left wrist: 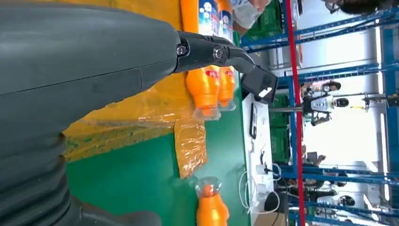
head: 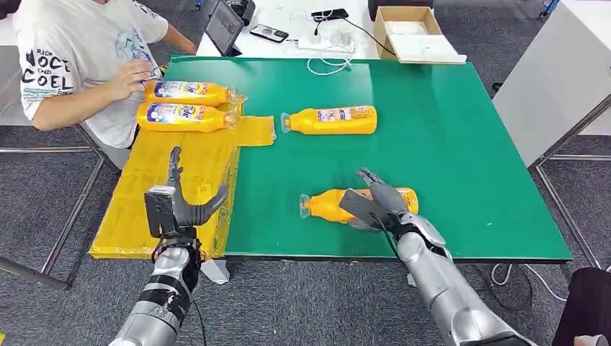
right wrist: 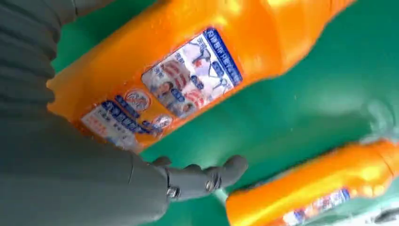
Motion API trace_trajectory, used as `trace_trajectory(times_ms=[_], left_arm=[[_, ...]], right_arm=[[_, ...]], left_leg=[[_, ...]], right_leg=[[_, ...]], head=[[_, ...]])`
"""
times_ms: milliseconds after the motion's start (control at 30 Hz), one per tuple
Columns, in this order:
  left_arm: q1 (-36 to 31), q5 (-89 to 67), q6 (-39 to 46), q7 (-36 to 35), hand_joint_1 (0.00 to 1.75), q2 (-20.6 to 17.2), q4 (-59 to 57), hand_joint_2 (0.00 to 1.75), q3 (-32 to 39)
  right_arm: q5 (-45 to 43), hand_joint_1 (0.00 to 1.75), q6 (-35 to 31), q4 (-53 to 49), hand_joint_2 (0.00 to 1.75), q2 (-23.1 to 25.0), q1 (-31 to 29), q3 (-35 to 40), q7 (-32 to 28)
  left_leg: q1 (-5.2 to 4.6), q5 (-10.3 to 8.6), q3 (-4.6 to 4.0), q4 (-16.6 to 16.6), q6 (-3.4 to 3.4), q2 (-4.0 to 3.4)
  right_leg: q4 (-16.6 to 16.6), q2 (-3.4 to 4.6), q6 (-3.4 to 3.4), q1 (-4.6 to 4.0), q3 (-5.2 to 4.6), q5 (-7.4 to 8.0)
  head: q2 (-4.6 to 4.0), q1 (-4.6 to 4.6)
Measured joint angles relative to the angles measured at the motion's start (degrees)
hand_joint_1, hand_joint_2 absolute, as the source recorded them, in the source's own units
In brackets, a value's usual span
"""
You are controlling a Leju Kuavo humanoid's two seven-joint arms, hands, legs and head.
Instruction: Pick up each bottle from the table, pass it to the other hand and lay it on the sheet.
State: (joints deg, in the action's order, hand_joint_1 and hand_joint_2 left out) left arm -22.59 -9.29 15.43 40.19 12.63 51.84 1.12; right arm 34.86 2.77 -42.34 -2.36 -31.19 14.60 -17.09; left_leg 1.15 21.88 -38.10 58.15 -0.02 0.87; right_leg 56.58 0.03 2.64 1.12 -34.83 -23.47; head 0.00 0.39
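While your left hand (head: 181,205) hung spread and empty over the sheet (head: 173,202), your right hand (head: 375,205) lay on the nearest bottle (head: 326,205), grip unclear.

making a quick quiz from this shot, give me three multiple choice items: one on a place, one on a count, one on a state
1. Where do the two far bottles lie?
A. on the yellow sheet
B. in the cardboard box
C. on the floor

2. How many orange bottles lie on bare green table?
A. one
B. two
C. four

3. What is the left hand doing?
A. holding a bottle
B. pressing the sheet
C. held open, empty

Answers: 1 A, they rest on the sheet by the person. 2 B, the middle bottle and the near bottle under the right hand. 3 C, fingers apart, nothing in them.
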Motion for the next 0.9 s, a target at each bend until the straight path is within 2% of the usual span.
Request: trace_trajectory(times_ms=[400,667,900], left_arm=[[-0.02,0.13,-0.2,-0.02,0.0,0.02,-0.13,1.75,-0.33],[-0.88,0.87,-1.07,-0.15,0.0,0.15,-2.86,1.75,-0.61],[-1.11,1.07,-1.14,-0.22,0.0,0.15,-4.28,1.75,-0.61]], right_arm=[[0.17,0.0,3.15,5.28,1.75,-1.1,-4.12,3.2,1.18],[0.98,0.0,12.09,11.92,1.75,-3.22,-11.2,8.18,3.5],[1.05,0.0,15.43,13.84,1.75,-5.53,-14.08,10.99,3.56]], left_leg=[[0.0,-0.01,0.08,0.0,0.01,-0.03],[-0.01,-0.06,0.17,0.01,0.08,0.02],[-0.06,-0.07,0.14,0.03,0.09,0.03]], right_leg=[[0.0,0.02,0.01,0.0,0.05,0.02],[-0.01,0.01,0.04,0.03,0.17,0.04],[-0.01,0.01,0.08,0.06,0.18,0.07]], head=[[0.0,0.0],[0.0,0.0],[0.0,0.0]])
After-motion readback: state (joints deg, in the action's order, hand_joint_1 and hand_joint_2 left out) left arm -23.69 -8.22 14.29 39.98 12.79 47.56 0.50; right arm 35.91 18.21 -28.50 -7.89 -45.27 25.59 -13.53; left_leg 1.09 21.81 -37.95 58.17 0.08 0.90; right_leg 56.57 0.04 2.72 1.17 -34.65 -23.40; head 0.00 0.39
